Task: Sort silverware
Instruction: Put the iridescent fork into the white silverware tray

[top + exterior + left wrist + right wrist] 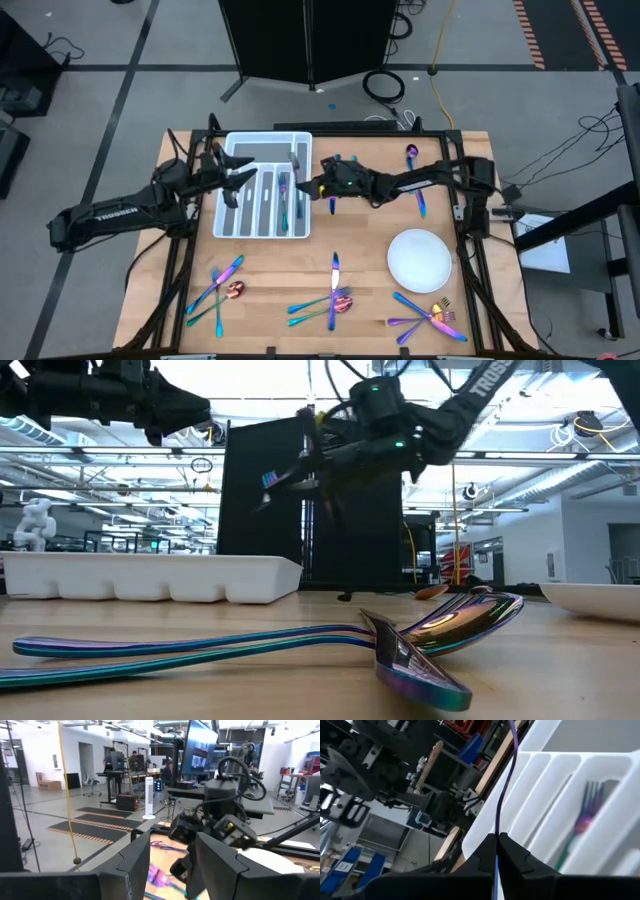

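**Right arm carries one piece over the tray**

The right gripper [308, 187] hangs above the tray [262, 225], at its right edge, with its fingers pressed tight on a slim purple piece [506, 780]. Held near its middle, that piece runs edge-on away from the fingers, which suits lowering it lengthwise into a narrow slot; whether it is a knife, fork or spoon I cannot tell from so thin a profile. Seen from table height, the gripper [300, 478] is well above the tray's wall [150, 575], so the piece looks not yet released.

The left gripper [243, 176] hovers over the tray's upper left part, fingers [135, 865] spread and empty, probably kept back so the two arms do not crowd one slot.

Inside the tray, a fork [582, 815] lies in a compartment near the right side, and two pieces show in the slots from above, though shadow makes that count unsure.

Counted on the table away from the tray: at least three pieces to its right near the far edge [412, 153], about three below its lower-left corner [222, 285], roughly four below it toward the middle [333, 295], and about four below the single plate [419, 258]. Sorting is well short of finished.
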{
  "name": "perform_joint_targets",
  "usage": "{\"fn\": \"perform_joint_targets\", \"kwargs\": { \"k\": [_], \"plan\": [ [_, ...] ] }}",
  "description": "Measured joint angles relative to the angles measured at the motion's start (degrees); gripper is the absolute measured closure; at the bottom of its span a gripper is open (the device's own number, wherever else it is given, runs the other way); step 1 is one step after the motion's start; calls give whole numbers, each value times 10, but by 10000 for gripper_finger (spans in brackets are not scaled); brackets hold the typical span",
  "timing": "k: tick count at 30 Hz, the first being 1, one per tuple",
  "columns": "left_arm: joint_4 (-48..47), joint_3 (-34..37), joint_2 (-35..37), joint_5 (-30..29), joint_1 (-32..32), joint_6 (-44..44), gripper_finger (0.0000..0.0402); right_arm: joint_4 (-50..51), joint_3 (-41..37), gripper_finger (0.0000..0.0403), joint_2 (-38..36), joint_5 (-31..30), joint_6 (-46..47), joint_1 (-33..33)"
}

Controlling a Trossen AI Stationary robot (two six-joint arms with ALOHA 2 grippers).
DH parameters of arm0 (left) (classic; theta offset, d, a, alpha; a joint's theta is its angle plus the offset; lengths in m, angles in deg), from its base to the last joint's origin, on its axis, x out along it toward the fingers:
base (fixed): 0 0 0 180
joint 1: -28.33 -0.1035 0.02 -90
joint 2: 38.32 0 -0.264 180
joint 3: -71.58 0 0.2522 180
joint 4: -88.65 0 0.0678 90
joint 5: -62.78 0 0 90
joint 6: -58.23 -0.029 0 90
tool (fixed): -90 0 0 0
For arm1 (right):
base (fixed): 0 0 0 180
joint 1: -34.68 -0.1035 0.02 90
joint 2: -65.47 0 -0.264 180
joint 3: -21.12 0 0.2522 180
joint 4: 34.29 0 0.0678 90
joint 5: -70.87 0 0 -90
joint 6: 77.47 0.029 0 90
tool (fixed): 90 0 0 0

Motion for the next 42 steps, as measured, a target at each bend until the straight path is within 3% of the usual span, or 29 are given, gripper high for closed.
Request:
{"fn": "perform_joint_targets", "kwargs": {
  "k": [5, 14, 42],
  "plan": [
    [0, 0, 0, -1, -7, 1, 242, 57, 72, 403, 55, -12, 3, -5],
    [-1, 0, 0, -1, -8, 0, 242, 88, 148, 403, 129, 18, 25, -15],
    [0, 0, 0, -1, -9, 1, 242, 139, 153, 403, 138, -23, 35, -19]
  ]
}}
